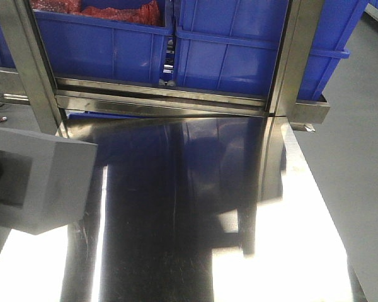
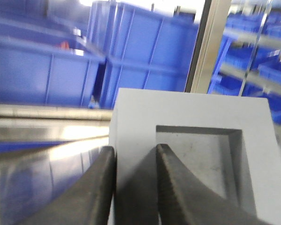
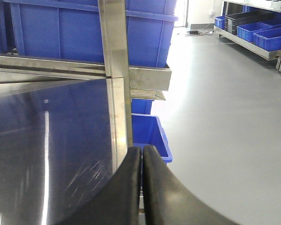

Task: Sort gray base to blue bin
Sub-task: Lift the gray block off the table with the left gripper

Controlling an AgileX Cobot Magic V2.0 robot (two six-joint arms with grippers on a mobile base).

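One gray base [image 1: 44,182] sits at the left edge of the front view, gripped by the left gripper [image 2: 135,149] over the left part of the steel table [image 1: 195,207] and apparently clear of its polished surface. Its square recess faces back toward the front camera and slightly upward, and the whole block is tilted, its top edge sloping down to the right. It is close to a cube, so no long axis stands out.

From the left wrist view the recessed face looks straight at the lens. The two dark fingers [image 2: 100,187] are clamped on the block's left wall, one against the outer side and the other set inside the recess against its inner edge.

Beyond the block a steel shelf rail crosses the view, with two large crates side by side on it: the blue bin [image 1: 239,56] on the right and a left crate [image 1: 107,50] holding red material [image 1: 138,12]. A steel post [image 1: 296,56] stands in front of the blue bin.

Fingers of the right gripper [image 3: 141,150] are pressed together with nothing between them. They hang at the table's right edge, well short of the post, with a smaller blue tub [image 3: 150,133] on the gray floor [image 3: 225,117] below
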